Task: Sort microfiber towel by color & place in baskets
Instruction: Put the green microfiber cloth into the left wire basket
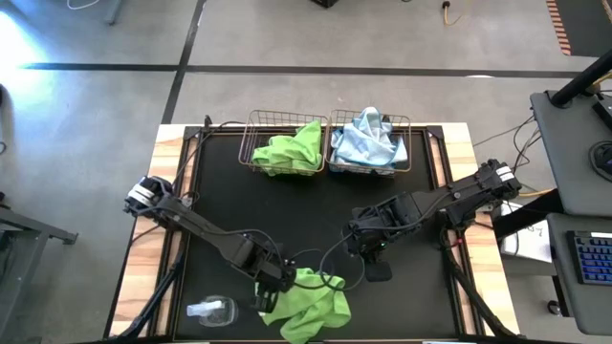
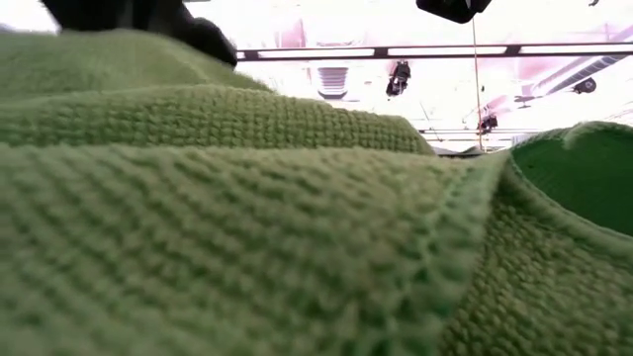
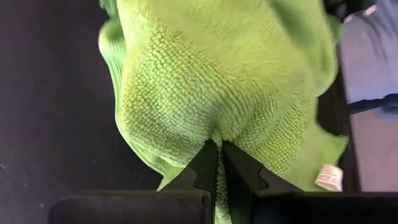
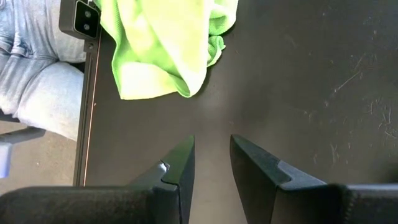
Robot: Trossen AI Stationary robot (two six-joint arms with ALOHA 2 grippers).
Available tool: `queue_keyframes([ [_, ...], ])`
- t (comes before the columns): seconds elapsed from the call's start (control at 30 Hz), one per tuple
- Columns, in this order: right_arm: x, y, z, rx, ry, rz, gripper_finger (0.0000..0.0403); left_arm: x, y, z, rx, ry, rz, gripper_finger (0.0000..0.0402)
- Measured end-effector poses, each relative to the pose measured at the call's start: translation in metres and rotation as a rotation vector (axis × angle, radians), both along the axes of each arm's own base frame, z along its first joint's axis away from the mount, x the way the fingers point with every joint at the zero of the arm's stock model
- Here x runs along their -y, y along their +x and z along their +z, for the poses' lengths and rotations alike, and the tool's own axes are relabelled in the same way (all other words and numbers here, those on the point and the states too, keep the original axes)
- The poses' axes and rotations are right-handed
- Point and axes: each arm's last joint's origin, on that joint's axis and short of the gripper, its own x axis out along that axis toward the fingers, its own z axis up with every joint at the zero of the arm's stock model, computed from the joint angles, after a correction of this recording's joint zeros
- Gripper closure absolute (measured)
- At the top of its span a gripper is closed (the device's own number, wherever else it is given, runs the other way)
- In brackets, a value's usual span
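Black matting covers my worktable (image 1: 316, 215), where the left gripper (image 1: 283, 280) has its jaws pinched together on a fold of the loose green towel (image 1: 311, 304), apparently ready to lift it toward the baskets. From that towel, the green-filled basket (image 1: 253, 143) and blue-filled basket (image 1: 406, 143) sit across the table. My right gripper (image 1: 375, 256) waits nearby, jaws apart, empty. Count: two baskets, two green towels, one blue bundle (image 1: 366, 141).
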Motion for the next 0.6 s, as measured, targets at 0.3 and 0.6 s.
queue_keyframes([
  [0.3,0.001,0.0,0.0,0.007,-0.02,-0.009,0.0307,-0.002,0.004,0.047,0.045,0.115,0.009,0.0402],
  [0.6,0.001,0.001,0.0,0.015,-0.045,-0.02,0.0307,-0.01,0.004,0.088,0.145,0.306,0.12,0.0402],
])
